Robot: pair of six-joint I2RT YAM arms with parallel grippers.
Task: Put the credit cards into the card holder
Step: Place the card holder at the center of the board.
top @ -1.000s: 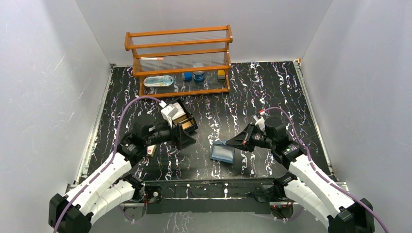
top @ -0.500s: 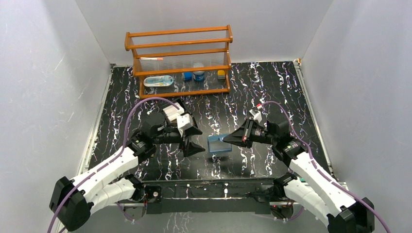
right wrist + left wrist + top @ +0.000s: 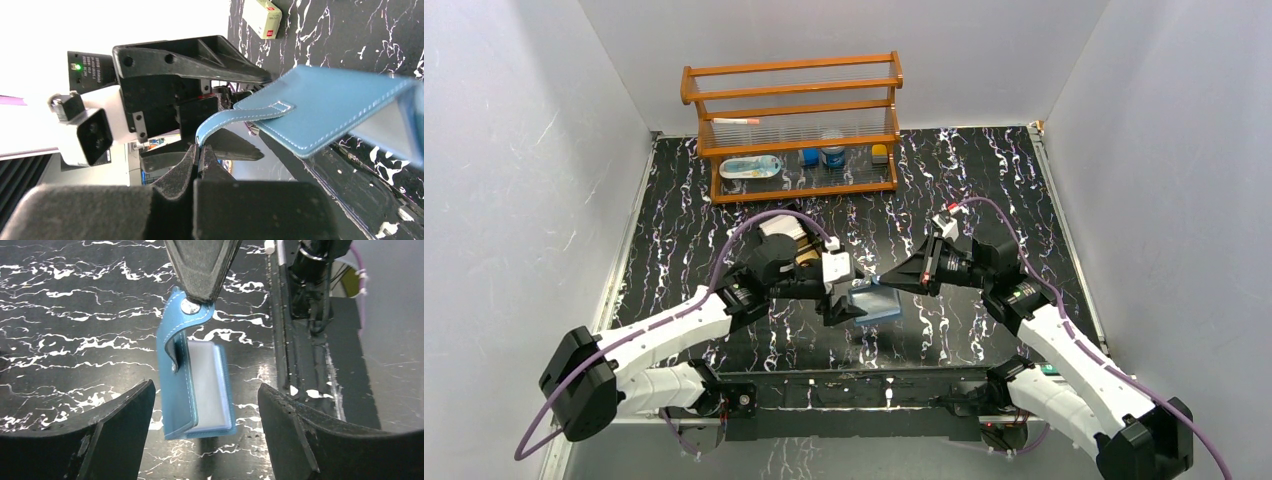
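While the holder (image 3: 176, 390) hangs above the table (image 3: 75, 315), step: getting it open.
Right claw (image 3: 202, 150): pinching its tab (image 3: 192, 307).
Left claw (image 3: 205, 387): wide, flanking it.
Next: probably the left closes squarely on the body.

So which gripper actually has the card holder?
The right gripper, shut on the snap tab of the card holder; the left gripper is open, fingers either side without touching.

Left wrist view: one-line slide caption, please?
Right pincer grips the blue card holder by its snap tab, holding it between the jaws of the open left pincer.
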